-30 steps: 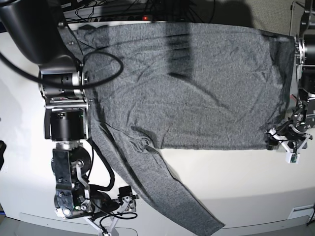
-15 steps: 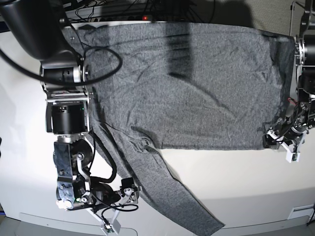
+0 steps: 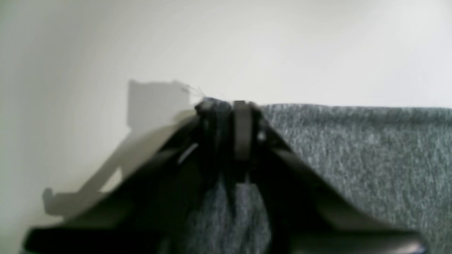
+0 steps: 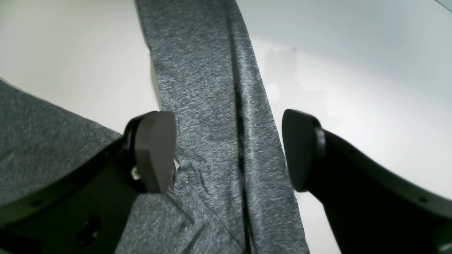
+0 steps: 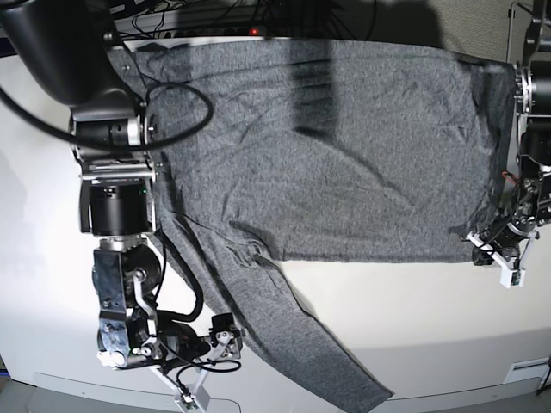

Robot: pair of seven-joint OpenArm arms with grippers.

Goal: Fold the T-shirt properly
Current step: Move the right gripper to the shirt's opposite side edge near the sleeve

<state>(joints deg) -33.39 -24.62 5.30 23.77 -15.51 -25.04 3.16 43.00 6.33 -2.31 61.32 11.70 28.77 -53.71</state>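
While the large heather-grey knit T-shirt is lying spread flat across the white table, with one long sleeve trailing toward the front edge, we are pinching its hem corner in our left gripper, whose jaws are closed on the cloth. We are holding our right gripper wide open, its black fingers straddling the sleeve without gripping it.

White table, dark cables along its far edge
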